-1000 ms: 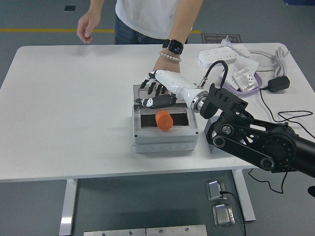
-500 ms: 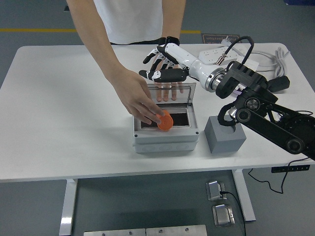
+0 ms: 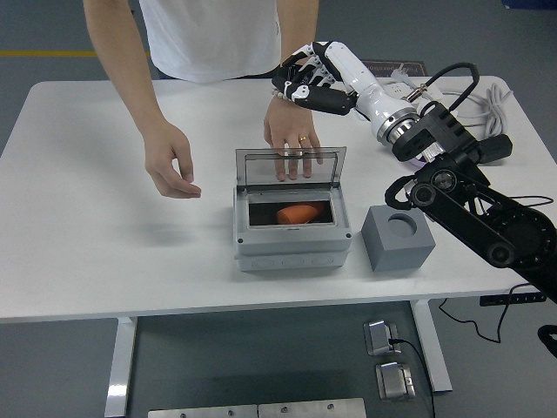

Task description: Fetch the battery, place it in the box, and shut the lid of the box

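The grey box (image 3: 291, 248) stands mid-table with its clear lid (image 3: 291, 165) upright at the back. The orange battery (image 3: 297, 213) lies on its side inside the box. My right hand (image 3: 305, 83) hovers high above and behind the box, well apart from it, fingers partly curled and holding nothing. A person at the far side rests one hand (image 3: 291, 139) against the back of the lid. The person's other hand (image 3: 172, 165) hangs open over the table, left of the box.
A grey block with a round hole (image 3: 398, 237) stands right of the box. A white power strip (image 3: 409, 91), a black adapter (image 3: 493, 148) and cables lie at the back right.
My right hand rose up and back from the box. The person pressed the battery down into the box, then drew that hand away to the left. The lid now stands upright.
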